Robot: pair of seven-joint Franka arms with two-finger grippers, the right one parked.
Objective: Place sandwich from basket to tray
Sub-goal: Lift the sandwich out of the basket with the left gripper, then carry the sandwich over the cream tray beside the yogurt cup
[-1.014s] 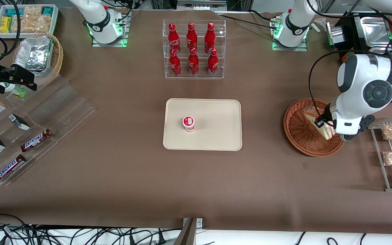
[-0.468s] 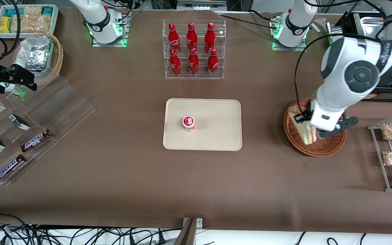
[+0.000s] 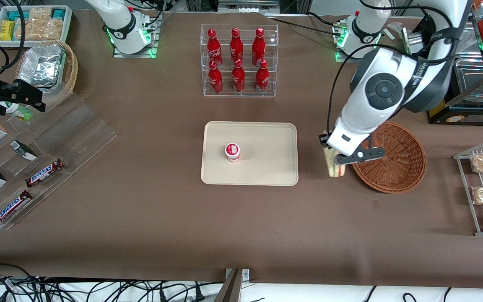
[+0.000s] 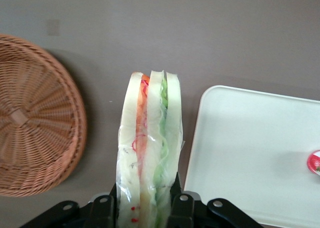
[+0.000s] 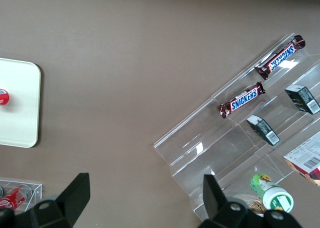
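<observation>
While the tool [image 4: 145, 210] grips the wrapped sandwich [image 3: 334, 167] between its fingers [image 4: 102, 213], the wedge hangs above bare tabletop [image 3: 241, 218] between the basket [image 3: 392, 157] and the tray [image 3: 266, 155], seemingly clear of both; a small red-lidded cup [image 3: 232, 152] stands on the tray.

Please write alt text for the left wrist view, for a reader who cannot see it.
The gripper holds the wrapped sandwich upright above the brown table, its fingers shut on the bread's sides. The sandwich hangs between the empty wicker basket and the cream tray, over neither.
</observation>
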